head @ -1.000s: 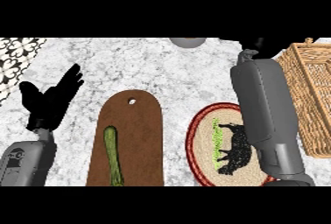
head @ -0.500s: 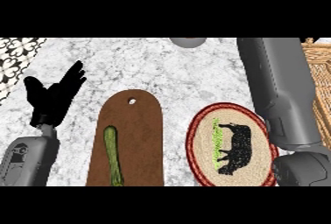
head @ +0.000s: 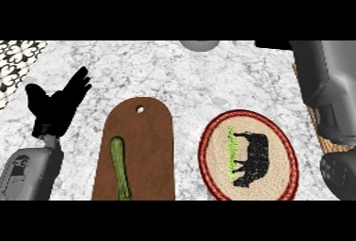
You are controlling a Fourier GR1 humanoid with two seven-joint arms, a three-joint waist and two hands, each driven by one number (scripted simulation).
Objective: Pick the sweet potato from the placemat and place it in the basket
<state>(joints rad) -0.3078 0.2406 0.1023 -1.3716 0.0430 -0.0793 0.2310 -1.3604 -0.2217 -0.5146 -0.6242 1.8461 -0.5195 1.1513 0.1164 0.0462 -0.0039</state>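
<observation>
Placemat (head: pixel 248 155) lies bare; the sweet potato shows nowhere, probably carried by the right hand (head: pixel 274 45), which is cut off near the basket (head: pixel 323 143), its grasp untellable. Left hand (head: pixel 59 101) rests open at the left. Release seems left.

The left hand (head: pixel 59 106) rests open; the right forearm (head: pixel 327 84) stretches away.
Its fingers are straight, pointing up; the right hand (head: pixel 273 44) barely shows at the top edge.

Counter top (head: pixel 208 80) — white marble with grey veining, evenly lit, filling most of the view. Upper left corner: black-and-white patterned panel (head: pixel 12 61) adjoining the marble edge
</observation>
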